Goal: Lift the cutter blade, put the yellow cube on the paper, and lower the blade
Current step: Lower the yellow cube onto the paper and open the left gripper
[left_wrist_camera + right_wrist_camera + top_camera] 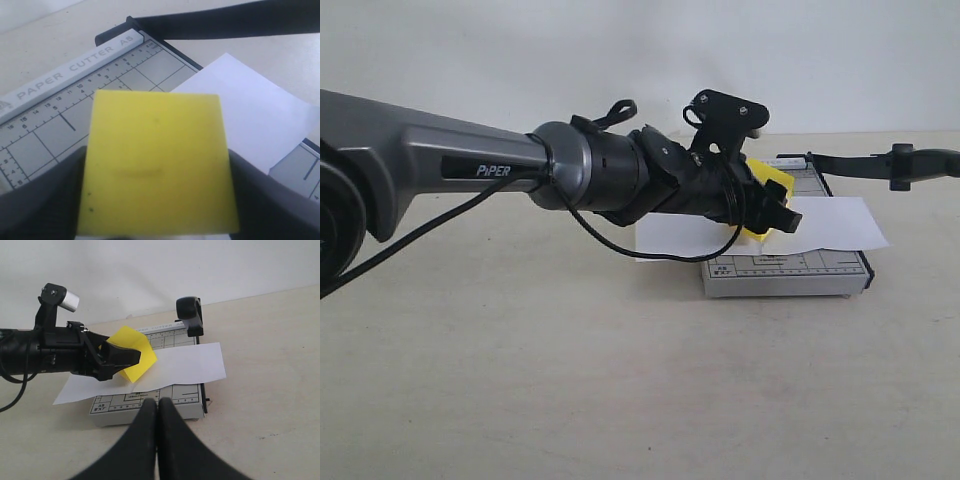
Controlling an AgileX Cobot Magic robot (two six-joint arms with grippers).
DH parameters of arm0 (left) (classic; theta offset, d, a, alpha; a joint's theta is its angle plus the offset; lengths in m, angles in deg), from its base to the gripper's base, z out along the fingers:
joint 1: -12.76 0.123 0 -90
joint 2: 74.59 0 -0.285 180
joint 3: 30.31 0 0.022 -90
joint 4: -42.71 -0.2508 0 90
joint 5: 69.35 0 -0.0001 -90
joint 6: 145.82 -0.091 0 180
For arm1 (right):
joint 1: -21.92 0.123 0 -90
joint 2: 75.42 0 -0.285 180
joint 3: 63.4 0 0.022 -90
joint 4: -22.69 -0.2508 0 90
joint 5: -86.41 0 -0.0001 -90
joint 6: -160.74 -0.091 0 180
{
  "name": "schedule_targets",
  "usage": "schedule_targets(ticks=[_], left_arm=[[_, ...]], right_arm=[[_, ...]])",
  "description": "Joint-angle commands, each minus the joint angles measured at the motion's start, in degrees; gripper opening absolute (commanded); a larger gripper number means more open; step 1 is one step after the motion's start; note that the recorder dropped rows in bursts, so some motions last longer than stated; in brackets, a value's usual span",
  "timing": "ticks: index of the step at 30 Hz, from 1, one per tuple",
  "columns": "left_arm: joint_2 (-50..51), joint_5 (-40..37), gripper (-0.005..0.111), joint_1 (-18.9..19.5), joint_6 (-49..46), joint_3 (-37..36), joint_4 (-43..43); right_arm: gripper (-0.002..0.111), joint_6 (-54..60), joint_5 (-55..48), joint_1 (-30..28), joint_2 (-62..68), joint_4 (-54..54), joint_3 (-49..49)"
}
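My left gripper is shut on the yellow cube, one black finger on each side. The cube hangs tilted just over the white paper; I cannot tell whether its low corner touches. The paper lies across the grey gridded cutter base and overhangs both ends. The cutter blade stands raised, its thick black handle in the air. My right gripper is shut with nothing between its fingers, well above the table in front of the base's near edge, and does not show in the exterior view.
The cutter stands on a beige tabletop near a white wall. The left arm's grey forearm and its loose black cable stretch in from the left. A white ruler bar marked PAPER CUTTER A5 runs along the base's far side.
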Motion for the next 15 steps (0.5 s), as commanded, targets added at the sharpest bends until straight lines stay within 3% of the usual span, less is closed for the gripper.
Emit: schedule_targets(ticks=[1, 10, 15], left_arm=[[0.07, 0.89, 0.045, -0.15, 0.27, 0.41, 0.60], [0.07, 0.89, 0.060, -0.15, 0.46, 0.41, 0.60], [0.07, 0.89, 0.060, -0.15, 0.46, 0.41, 0.60]], right_arm=[[0.000, 0.24, 0.60, 0.14, -0.15, 0.16, -0.21], [0.000, 0.24, 0.60, 0.14, -0.15, 0.16, -0.21], [0.000, 0.24, 0.60, 0.14, -0.15, 0.16, -0.21]])
